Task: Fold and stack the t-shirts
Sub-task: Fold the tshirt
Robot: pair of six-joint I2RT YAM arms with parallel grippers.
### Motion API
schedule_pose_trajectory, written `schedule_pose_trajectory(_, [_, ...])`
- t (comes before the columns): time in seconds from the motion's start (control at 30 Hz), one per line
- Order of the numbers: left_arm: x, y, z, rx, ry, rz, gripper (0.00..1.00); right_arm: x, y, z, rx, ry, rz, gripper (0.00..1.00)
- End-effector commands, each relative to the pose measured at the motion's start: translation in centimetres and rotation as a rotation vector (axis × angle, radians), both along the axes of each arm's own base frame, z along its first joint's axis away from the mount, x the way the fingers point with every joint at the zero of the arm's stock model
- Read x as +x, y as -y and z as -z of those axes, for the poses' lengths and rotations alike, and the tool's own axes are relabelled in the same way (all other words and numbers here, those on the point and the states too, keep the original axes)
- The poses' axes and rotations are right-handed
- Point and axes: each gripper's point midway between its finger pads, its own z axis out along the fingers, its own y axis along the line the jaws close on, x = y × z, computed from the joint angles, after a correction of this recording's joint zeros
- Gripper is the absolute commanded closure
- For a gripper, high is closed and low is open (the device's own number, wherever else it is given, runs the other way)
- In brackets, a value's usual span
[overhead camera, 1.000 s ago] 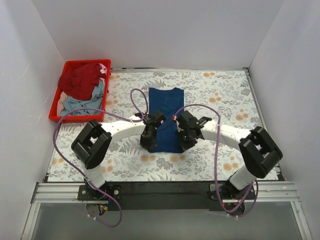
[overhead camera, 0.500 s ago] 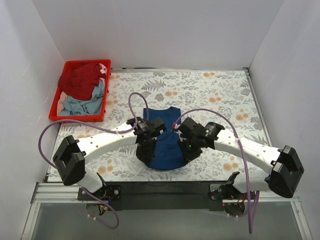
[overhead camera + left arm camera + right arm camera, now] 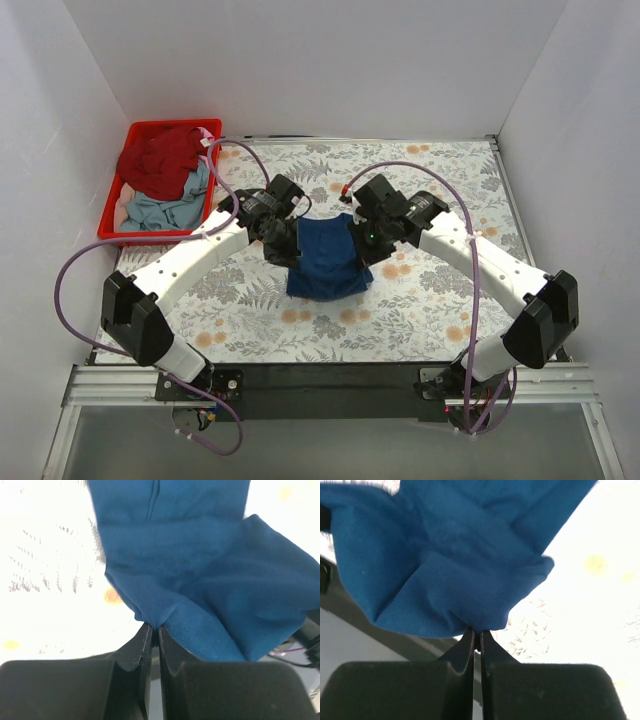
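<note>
The navy blue t-shirt [image 3: 324, 258] hangs folded between my two grippers over the middle of the floral table, its near part resting on the cloth. My left gripper [image 3: 286, 240] is shut on its left edge; the wrist view shows blue cloth [image 3: 200, 580] pinched at the fingertips [image 3: 146, 632]. My right gripper [image 3: 362, 238] is shut on its right edge, with cloth [image 3: 450, 570] pinched at the fingertips [image 3: 470, 635]. The print is hidden. The dark red t-shirt [image 3: 158, 160] and the pale grey-blue t-shirt [image 3: 170, 205] lie crumpled in the crate.
The red plastic crate [image 3: 112, 228] stands at the back left of the floral tablecloth [image 3: 450, 190]. White walls close in the back and both sides. Purple cables loop from both arms.
Both grippers, shut on the navy shirt's near edge, have lifted it and carried it away from the arm bases toward the back, doubling the shirt over itself.
</note>
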Motion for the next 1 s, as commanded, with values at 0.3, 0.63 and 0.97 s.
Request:
schedule_pose_trajectory(0.3, [8.2,0.4,-0.4,-0.152,0.083,-0.057,1.0,8.9,1.0,-1.5,-0.011,0.082,0.047,0.99])
schedule_pose_trajectory(0.63, [14.7,-1.9,1.3,-0.148,0.143,-0.188,1.0,16.5,0.0,0.2,0.047,0.062,0.046,0.99])
schedule_pose_trajectory(0.97, [20.7,-2.3,7.1,-0.146,0.184,-0.264,1.0,21.9,-1.4,5.5,0.115,0.003,0.074,0.99])
